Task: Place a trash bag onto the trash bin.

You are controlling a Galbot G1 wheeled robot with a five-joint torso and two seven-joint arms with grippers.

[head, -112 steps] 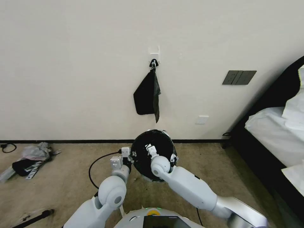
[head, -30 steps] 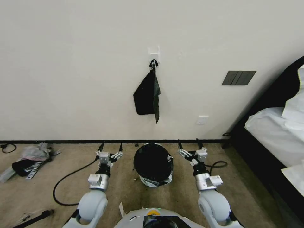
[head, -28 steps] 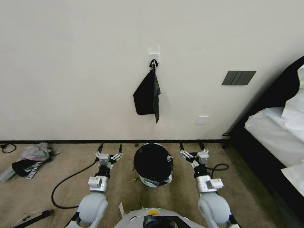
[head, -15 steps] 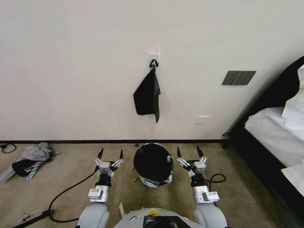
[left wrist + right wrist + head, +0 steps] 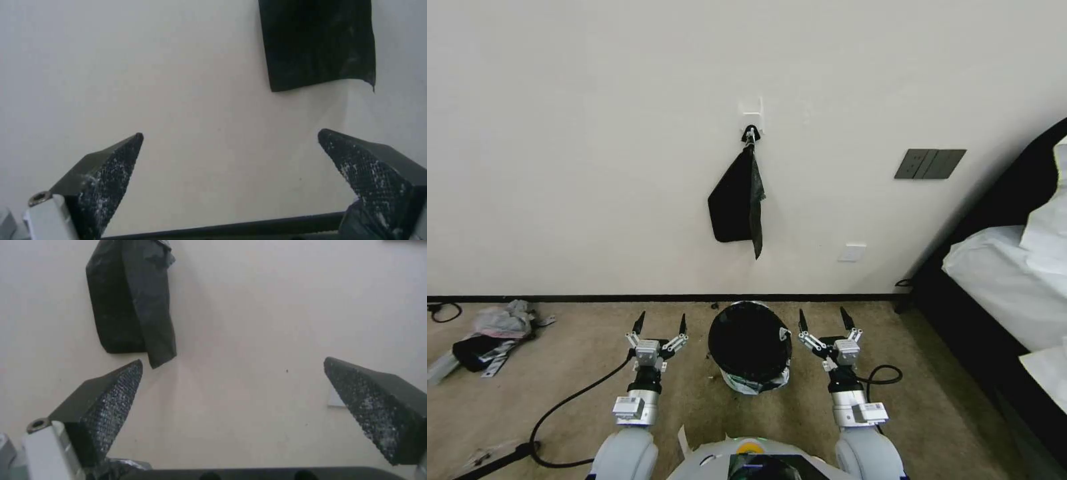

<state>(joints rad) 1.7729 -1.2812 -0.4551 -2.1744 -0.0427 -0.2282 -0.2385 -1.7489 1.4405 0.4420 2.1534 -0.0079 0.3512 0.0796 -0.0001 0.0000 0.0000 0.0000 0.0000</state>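
The trash bin (image 5: 750,347), trash bag (image 5: 750,339) apparently lining it, sits midway between my spread left claw (image 5: 659,325) and spread right claw (image 5: 822,322).

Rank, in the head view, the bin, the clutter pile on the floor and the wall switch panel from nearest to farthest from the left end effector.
From the left end effector, open beside the bin:
1. The trash bin, lined with the trash bag, just to its right.
2. The clutter pile, on the floor far left.
3. The switch panel, high on the wall, right.

Bright even light; soft shadows; edges bowed.
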